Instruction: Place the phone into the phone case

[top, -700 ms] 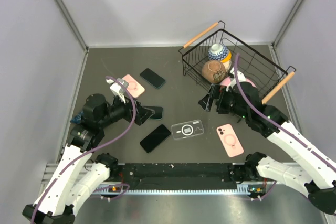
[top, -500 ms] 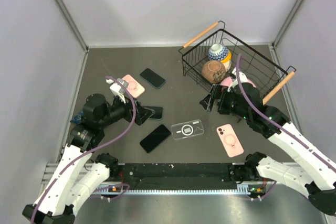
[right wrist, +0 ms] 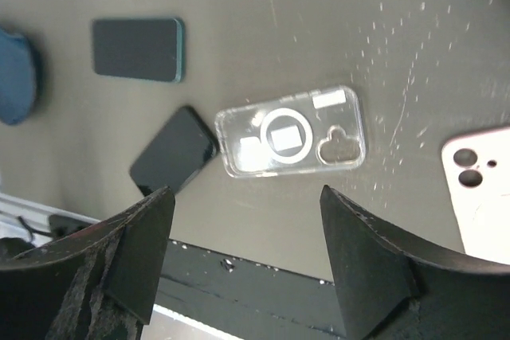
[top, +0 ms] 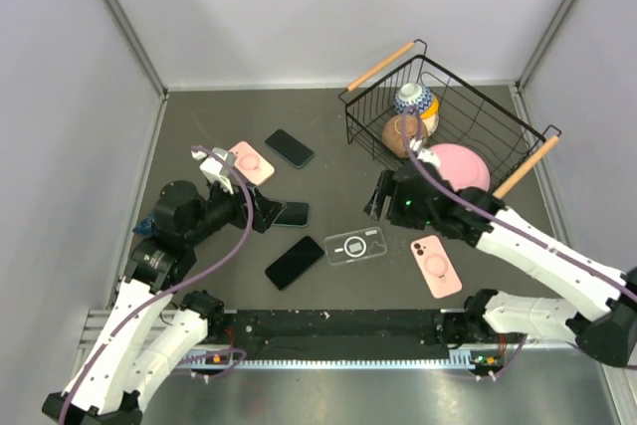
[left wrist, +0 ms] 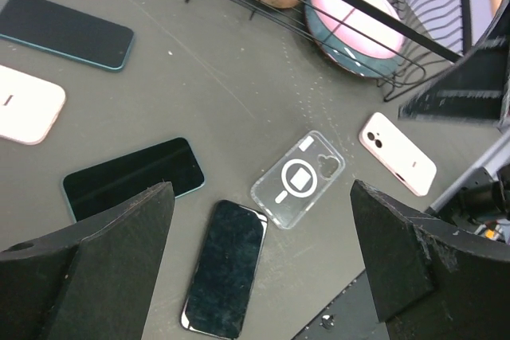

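A clear phone case [top: 355, 245] with a white ring lies flat on the dark table; it shows in the left wrist view [left wrist: 298, 179] and the right wrist view [right wrist: 292, 141]. A black phone [top: 294, 262] lies face up just left of it, seen too in the left wrist view [left wrist: 225, 269] and the right wrist view [right wrist: 174, 152]. My left gripper [top: 269, 212] is open and empty, above a second dark phone [top: 291, 213]. My right gripper [top: 383, 196] is open and empty, hovering just behind the clear case.
A pink-backed phone [top: 435, 266] lies right of the clear case. Another pink case [top: 250, 162] and a teal-edged phone [top: 289, 147] lie at the back left. A black wire basket [top: 438, 126] with bowls and a pink dish stands at the back right.
My right arm has swung left and forward, bringing its gripper nearer the clear case and uncovering the pink dish in the basket. My left gripper has shifted slightly.
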You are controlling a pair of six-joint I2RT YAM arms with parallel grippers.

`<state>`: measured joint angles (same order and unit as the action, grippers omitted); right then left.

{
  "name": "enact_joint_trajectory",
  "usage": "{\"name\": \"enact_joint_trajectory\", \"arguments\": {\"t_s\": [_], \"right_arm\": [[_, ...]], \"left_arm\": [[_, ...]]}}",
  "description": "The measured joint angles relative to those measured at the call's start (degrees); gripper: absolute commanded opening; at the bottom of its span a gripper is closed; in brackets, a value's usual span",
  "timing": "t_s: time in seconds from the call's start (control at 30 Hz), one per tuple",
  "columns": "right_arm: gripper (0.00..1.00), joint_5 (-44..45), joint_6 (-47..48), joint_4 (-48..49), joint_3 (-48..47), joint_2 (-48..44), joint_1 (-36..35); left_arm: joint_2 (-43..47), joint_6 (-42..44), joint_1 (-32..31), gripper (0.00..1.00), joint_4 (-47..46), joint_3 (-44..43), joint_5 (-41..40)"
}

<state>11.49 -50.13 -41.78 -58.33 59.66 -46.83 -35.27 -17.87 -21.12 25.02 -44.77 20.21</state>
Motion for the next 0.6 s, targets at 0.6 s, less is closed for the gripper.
{"name": "enact_joint_trajectory", "arguments": {"t_s": [0.6], "right_arm": [[0.32,9.6,-31.9,-7.6,-0.2,23.4,-10.9]], "left_arm": [[-0.1,0.0,0.0,0.96,2.6,0.0,-7.7]]}}
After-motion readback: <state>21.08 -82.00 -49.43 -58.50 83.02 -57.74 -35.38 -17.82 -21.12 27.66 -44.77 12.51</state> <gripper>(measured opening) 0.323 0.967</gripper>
